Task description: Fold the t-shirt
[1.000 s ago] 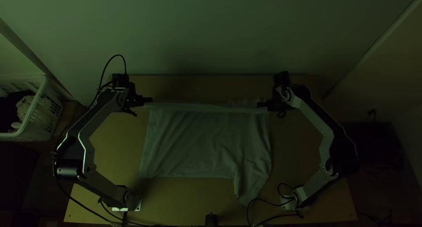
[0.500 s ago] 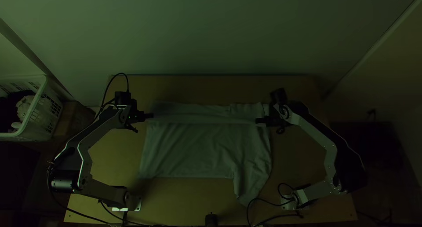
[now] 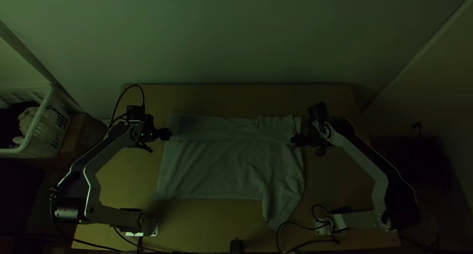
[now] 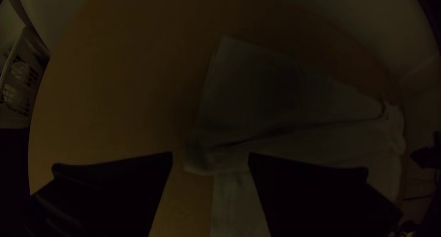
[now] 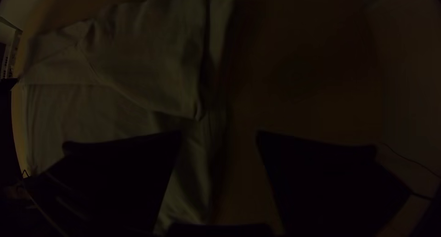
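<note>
Across the light wooden bench (image 3: 123, 175): a pale t-shirt (image 3: 217, 168) lies spread between two robot arms, a band along its far side folded over toward the near edge.
Sleeve, near right: one sleeve (image 3: 279, 212) points toward the bench's near edge, the cloth around it lightly rumpled.
Left hand (image 3: 170, 134): at the left end of the folded band, its black fingers (image 4: 115, 191) parted wide, no cloth gripped.
Right hand (image 3: 294, 140): at the band's right end, facing its counterpart, likewise spread wide, with nothing in its grasp; whether it touches the fabric, one cannot tell.
Far left, off the bench: a white slatted basket (image 3: 45, 131) holds dark and pale items too dim to identify.
Near right base: black cables (image 3: 295, 225) loop over the wood beside the sleeve.
</note>
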You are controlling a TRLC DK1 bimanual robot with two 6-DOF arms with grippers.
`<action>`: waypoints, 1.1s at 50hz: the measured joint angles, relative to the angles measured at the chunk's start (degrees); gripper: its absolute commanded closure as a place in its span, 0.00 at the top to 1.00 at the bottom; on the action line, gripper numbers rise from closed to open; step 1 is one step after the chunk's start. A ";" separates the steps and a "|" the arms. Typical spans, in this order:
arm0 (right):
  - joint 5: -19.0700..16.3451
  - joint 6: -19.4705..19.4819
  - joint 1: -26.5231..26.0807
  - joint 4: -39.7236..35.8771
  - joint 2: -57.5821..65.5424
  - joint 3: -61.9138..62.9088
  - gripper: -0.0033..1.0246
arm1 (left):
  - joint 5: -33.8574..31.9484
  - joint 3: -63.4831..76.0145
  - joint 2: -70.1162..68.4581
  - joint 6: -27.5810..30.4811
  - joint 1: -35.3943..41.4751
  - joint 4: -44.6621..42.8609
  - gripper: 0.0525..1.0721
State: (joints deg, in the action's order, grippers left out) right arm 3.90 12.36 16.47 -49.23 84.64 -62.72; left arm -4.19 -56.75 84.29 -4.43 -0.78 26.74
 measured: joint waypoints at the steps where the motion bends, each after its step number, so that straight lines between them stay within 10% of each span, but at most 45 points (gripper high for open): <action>1: 0.00 0.00 0.00 -0.04 -0.55 0.15 0.95 | -0.50 0.00 -0.96 0.00 0.00 0.15 0.95; 16: 0.00 1.57 0.04 -3.93 -13.05 4.66 0.95 | -4.48 0.00 -12.13 2.56 0.00 9.49 0.95; 34: -0.04 12.44 5.38 -12.90 -25.42 7.76 0.95 | -4.68 5.90 -25.33 9.97 -1.11 17.49 0.95; 55: -12.24 24.76 13.00 -20.72 -29.42 18.08 0.96 | -4.55 14.62 -37.59 19.08 -1.11 30.29 0.95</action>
State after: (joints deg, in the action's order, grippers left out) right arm -8.34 37.12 29.47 -69.95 55.22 -44.64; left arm -8.73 -42.13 46.70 14.66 -1.89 57.04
